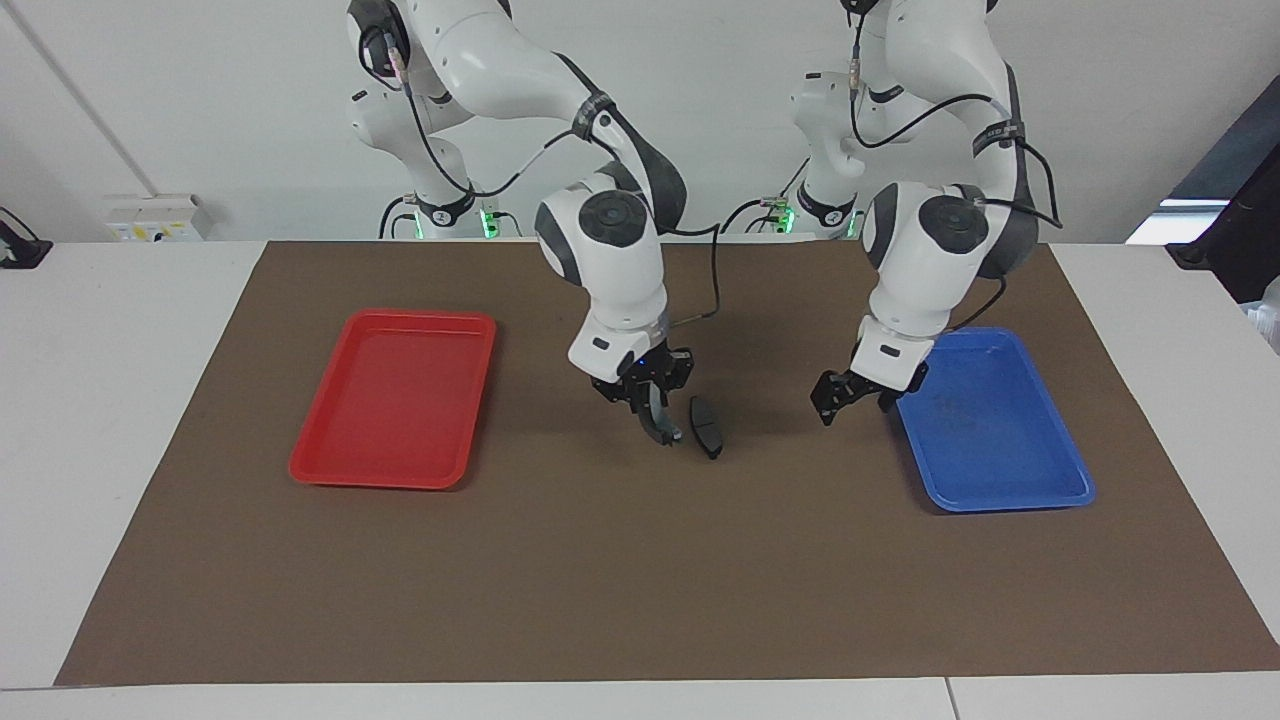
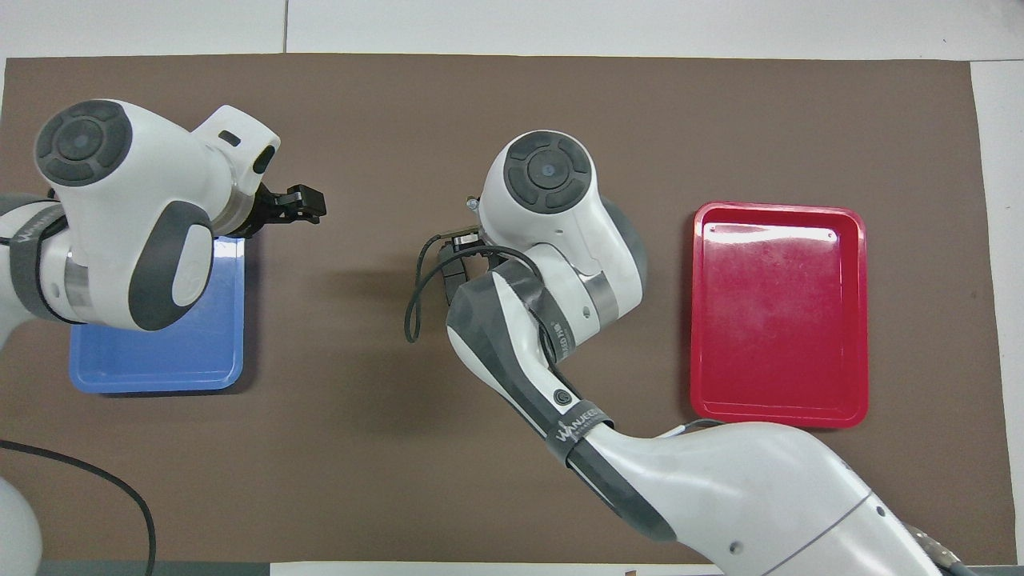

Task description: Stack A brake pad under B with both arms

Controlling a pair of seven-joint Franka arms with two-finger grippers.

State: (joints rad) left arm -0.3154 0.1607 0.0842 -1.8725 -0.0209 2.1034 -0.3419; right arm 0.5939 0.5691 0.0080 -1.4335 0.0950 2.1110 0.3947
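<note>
White wall [image 1: 200, 100], white table [image 1: 100, 400] under a brown mat [image 1: 640, 580].

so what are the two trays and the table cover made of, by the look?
Red tray and blue tray: probably moulded plastic, since both have a glossy surface with light glare, rounded corners and a raised rim. Brown table cover: matte and flat with no glare and a straight cut edge, so likely paper or thin card; could be felt.

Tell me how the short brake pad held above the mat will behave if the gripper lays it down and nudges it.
The short brake pad looks like a solid dark block, so it is probably stiff and heavy for its size. It is held above the brown mat by the right gripper; once laid flat, a nudge would likely slide it rather than roll or tip it. Its slight curve may let it pivot when pushed off-centre.
</note>
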